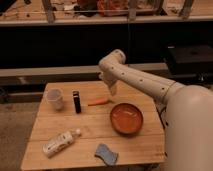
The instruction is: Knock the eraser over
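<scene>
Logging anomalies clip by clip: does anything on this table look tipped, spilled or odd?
Only the white bottle, lying on its side on the table, lower left in the view; no spill shows. The eraser stands upright beside the cup, and the gripper hangs near the orange stick.
</scene>
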Robot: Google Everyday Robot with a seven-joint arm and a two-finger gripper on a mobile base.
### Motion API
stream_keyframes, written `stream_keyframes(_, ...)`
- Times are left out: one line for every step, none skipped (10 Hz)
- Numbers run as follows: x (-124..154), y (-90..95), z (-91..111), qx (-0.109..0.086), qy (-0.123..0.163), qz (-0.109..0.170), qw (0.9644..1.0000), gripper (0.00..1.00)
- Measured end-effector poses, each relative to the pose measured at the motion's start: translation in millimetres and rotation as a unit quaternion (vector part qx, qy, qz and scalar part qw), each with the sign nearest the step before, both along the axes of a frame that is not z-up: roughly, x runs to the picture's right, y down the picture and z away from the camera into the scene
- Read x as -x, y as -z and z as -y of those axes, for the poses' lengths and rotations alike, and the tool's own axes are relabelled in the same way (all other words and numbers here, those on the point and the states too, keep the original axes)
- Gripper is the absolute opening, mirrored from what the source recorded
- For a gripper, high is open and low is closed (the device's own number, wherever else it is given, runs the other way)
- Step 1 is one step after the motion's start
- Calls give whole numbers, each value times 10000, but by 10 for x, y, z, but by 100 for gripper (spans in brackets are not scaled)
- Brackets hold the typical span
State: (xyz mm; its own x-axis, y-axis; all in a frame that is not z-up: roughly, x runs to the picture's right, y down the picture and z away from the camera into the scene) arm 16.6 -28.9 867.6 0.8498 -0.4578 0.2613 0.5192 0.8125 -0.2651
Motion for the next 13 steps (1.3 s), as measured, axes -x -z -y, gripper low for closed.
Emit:
stream_keyframes(17,-10,-11,-1,16,4,10000,80)
stream_keyframes(34,-17,-17,-4,29,13,10000,80)
stream_keyframes(52,-24,-29,-7,46,20,10000,80)
stream_keyframes(64,-28,-36,-11,57,25,10000,80)
stream_keyframes(80,-32,-42,-12,69,31,10000,80)
stream_keyframes(89,-37,-48,-11,77,34,10000,80)
stream_keyframes(114,-42,-56,-15,100,46,9999,80)
stream_keyframes(133,-52,-71,-14,122,57,9999,80)
stream_keyframes(151,-56,-79,-21,151,71,9999,80)
stream_keyframes(163,-62,-90,-18,166,77,9998,80)
stream_keyframes(175,-62,-91,-23,180,86,9998,80)
stream_keyframes(193,-68,-99,-25,204,99,9997,80)
stream_keyframes(202,-75,-112,-23,226,107,9997,80)
